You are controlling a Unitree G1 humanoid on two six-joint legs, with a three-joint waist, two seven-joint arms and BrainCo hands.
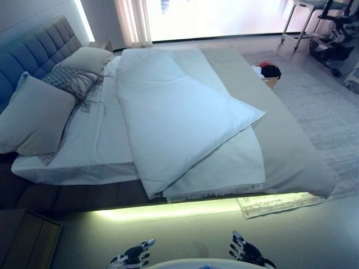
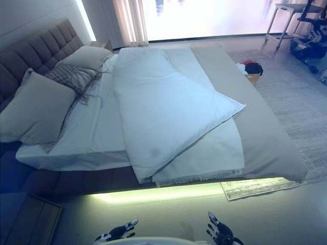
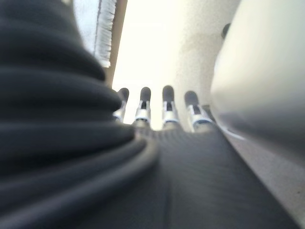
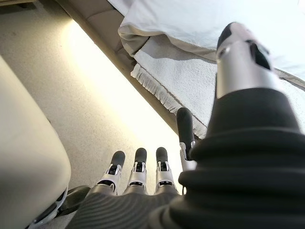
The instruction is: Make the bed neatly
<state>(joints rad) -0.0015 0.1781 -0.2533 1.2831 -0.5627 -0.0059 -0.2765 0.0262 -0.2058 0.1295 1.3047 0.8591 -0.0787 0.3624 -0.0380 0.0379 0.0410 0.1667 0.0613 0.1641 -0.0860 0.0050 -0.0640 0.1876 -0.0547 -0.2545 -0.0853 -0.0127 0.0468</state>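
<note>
A wide bed [image 1: 291, 157] lies before me, its grey padded headboard [image 1: 33, 53] at the left. A white duvet [image 1: 174, 112] is folded over on itself and lies askew across the middle, one corner pointing right. Beneath it a fringed white blanket [image 1: 224, 174] hangs over the near edge. Two grey pillows [image 1: 33, 117] sit at the head with a grey fringed throw [image 1: 73, 81] over them. My left hand [image 1: 132, 256] and right hand [image 1: 244, 250] hang low over the floor in front of the bed, both open and holding nothing.
A grey rug [image 1: 331, 123] covers the floor to the right of the bed, its near corner sticking out under the lit bed base. A basket with red and black things [image 1: 269, 73] stands by the bed's far right side. A wooden nightstand [image 1: 25, 238] is at the lower left.
</note>
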